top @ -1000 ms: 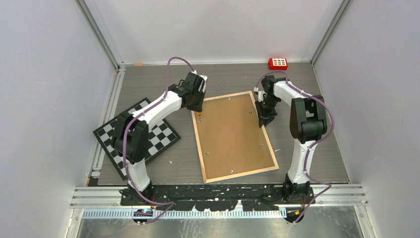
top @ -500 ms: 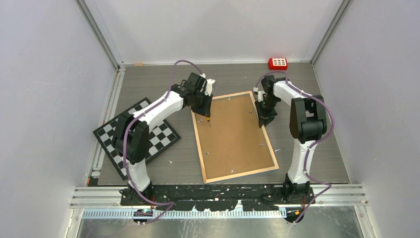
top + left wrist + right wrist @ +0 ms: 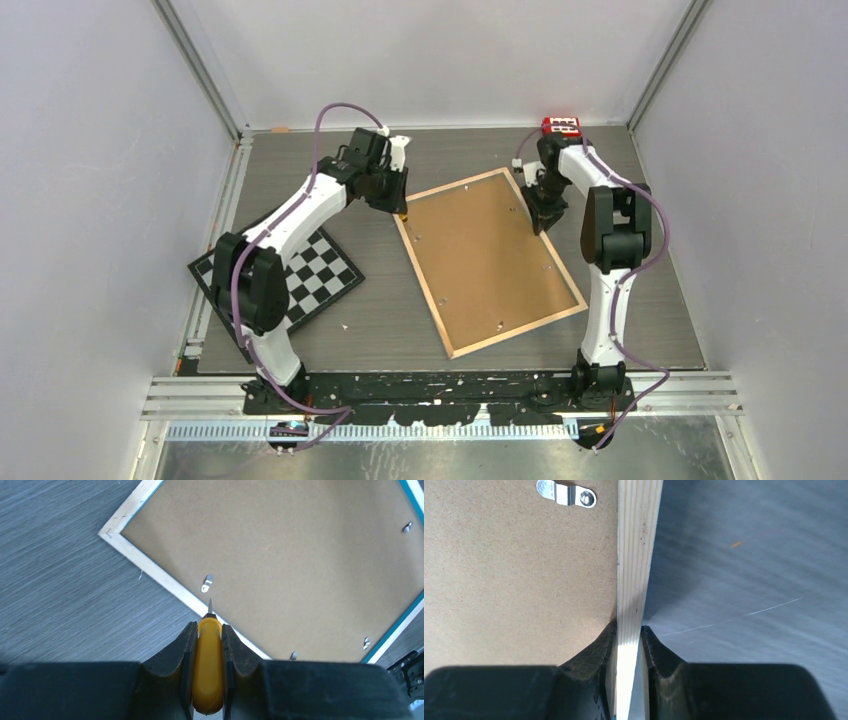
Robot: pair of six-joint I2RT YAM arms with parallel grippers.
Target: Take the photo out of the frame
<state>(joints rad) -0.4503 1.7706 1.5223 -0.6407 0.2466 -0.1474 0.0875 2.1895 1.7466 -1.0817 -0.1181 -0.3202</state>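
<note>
The frame (image 3: 490,265) lies face down at mid table, with its brown fibreboard back, light wood edge and small metal clips up. The photo is hidden under the back. My left gripper (image 3: 403,212) is at the frame's far-left corner. In the left wrist view it (image 3: 209,630) is shut on a yellow-handled screwdriver (image 3: 208,665), whose thin metal tip is just short of a clip (image 3: 207,584). My right gripper (image 3: 545,220) is at the far right edge. In the right wrist view it (image 3: 629,635) is shut on the wood edge (image 3: 636,555), and a clip (image 3: 566,494) lies ahead.
A black-and-white chequered board (image 3: 300,275) lies at the left, partly under my left arm. A small red block (image 3: 561,126) sits at the back right corner. Grey walls close in the table on three sides.
The frame has turned, its near end swinging to the right. My right gripper moved toward the back with the edge. My left gripper rose a little at the far-left corner.
</note>
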